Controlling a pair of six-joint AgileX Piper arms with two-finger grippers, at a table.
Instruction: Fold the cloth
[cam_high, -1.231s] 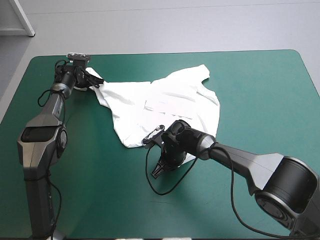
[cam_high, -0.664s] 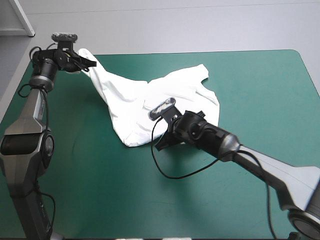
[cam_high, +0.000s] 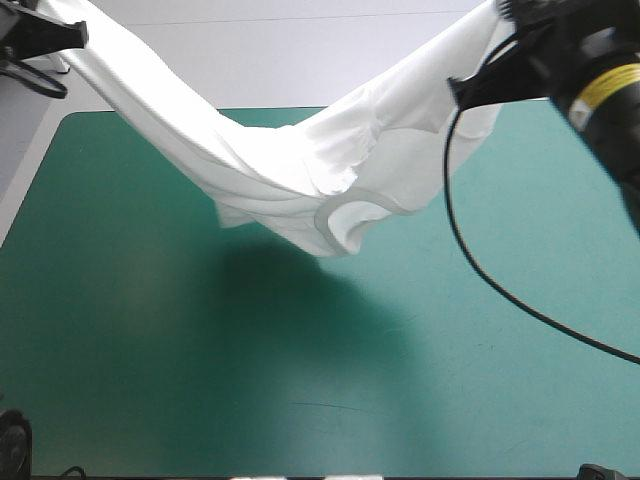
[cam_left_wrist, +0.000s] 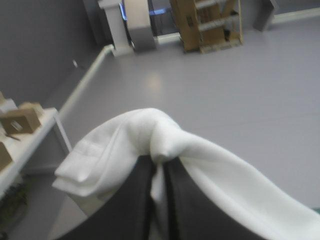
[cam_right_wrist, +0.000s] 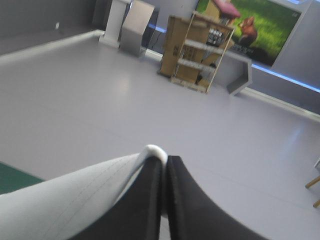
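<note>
left gripper (cam_left_wrist: 160, 161): nearly closed, pinching one T-shirt (cam_high: 300, 165) end, above table (cam_high: 150, 350) far-left corner
T-shirt: hangs over table's far half, long axis left-right, sagging mid, collar lowest
right gripper (cam_right_wrist: 164, 160): clamped on other end, above table's far-right side

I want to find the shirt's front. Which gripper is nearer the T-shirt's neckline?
Right. The right gripper, shut on the T-shirt, is up and to the right of the sagging neckline; the left gripper holds the opposite end, clearly farther off.
</note>
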